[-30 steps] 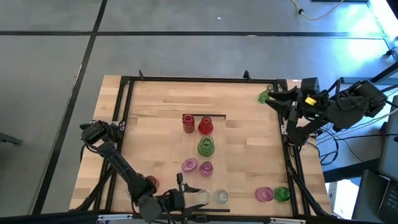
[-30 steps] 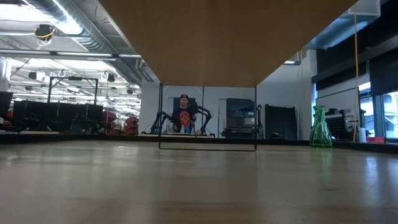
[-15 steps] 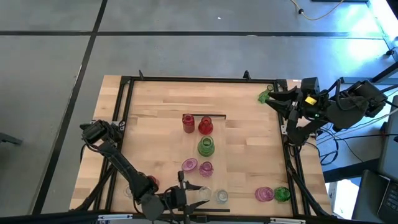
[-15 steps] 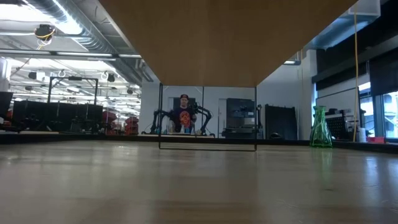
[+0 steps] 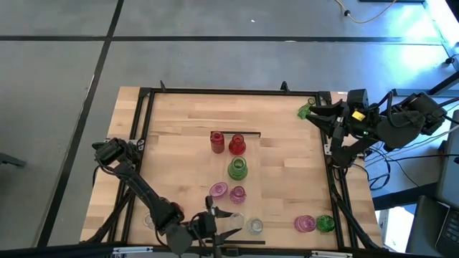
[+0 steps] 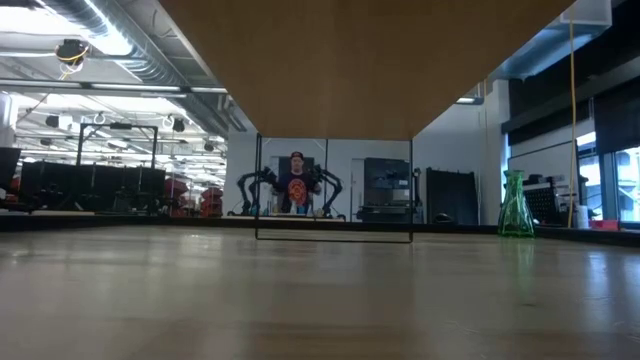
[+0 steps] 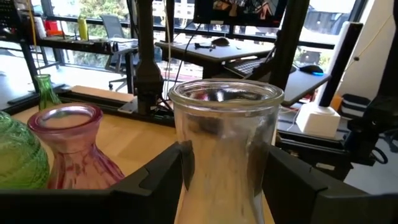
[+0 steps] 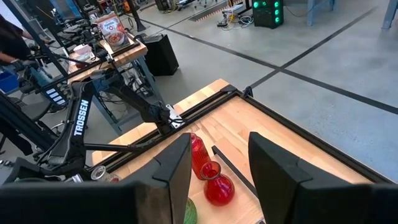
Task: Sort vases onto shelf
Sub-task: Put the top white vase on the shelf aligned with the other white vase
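Above the butcher-block tabletop (image 5: 287,143), the left claw (image 5: 219,223) clasps a smooth clear vase (image 7: 225,149).

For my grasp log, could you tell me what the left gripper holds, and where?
The left gripper holds a clear vase by its neck, just below the rim.

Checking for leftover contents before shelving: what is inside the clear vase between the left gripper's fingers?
Through the clear vase the neck looks empty. Its belly lies below the frame, between the left gripper fingers, unseen.

The clear vase (image 7: 225,149) is cut off below its neck, and the green vase (image 7: 18,158) is half cropped.
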